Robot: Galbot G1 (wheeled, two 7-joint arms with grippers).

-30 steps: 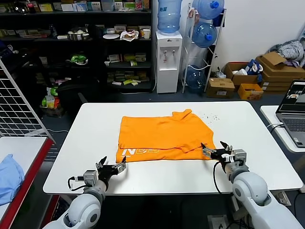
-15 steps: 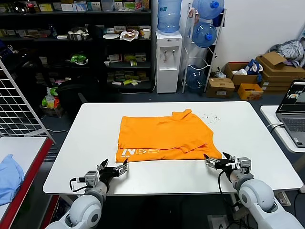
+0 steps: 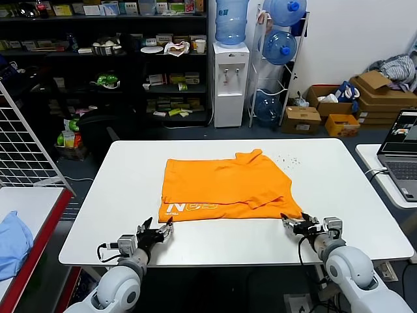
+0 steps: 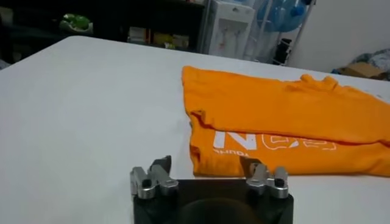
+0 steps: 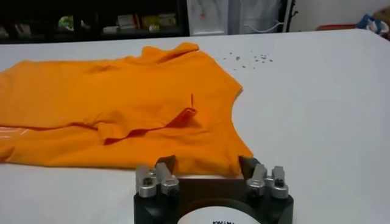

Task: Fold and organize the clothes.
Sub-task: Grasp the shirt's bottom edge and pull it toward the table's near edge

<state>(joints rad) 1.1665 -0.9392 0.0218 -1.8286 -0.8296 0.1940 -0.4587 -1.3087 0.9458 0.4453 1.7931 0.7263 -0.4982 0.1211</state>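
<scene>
The clothes are one orange T-shirt [image 3: 225, 186], folded flat in the middle of the white table [image 3: 130, 176], with pale lettering along its near left edge. My left gripper [image 3: 159, 228] is low over the table just short of the shirt's near left corner, open and holding nothing. In the left wrist view the T-shirt [image 4: 286, 112] lies just ahead of the left gripper [image 4: 206, 167]. My right gripper [image 3: 296, 223] is at the shirt's near right corner, open. In the right wrist view the T-shirt's [image 5: 122, 109] hem lies right before the right gripper [image 5: 206, 164], and I cannot tell whether they touch.
Small dark specks [image 3: 287, 158] are scattered on the table beyond the shirt's far right. A laptop [image 3: 401, 156] sits on a side table to the right. A light blue cloth [image 3: 13, 238] lies on a red-edged table to the left, beside a wire rack [image 3: 26, 143].
My right gripper has come down at the shirt's near right corner. My left gripper has barely shifted. The shirt has not moved.
</scene>
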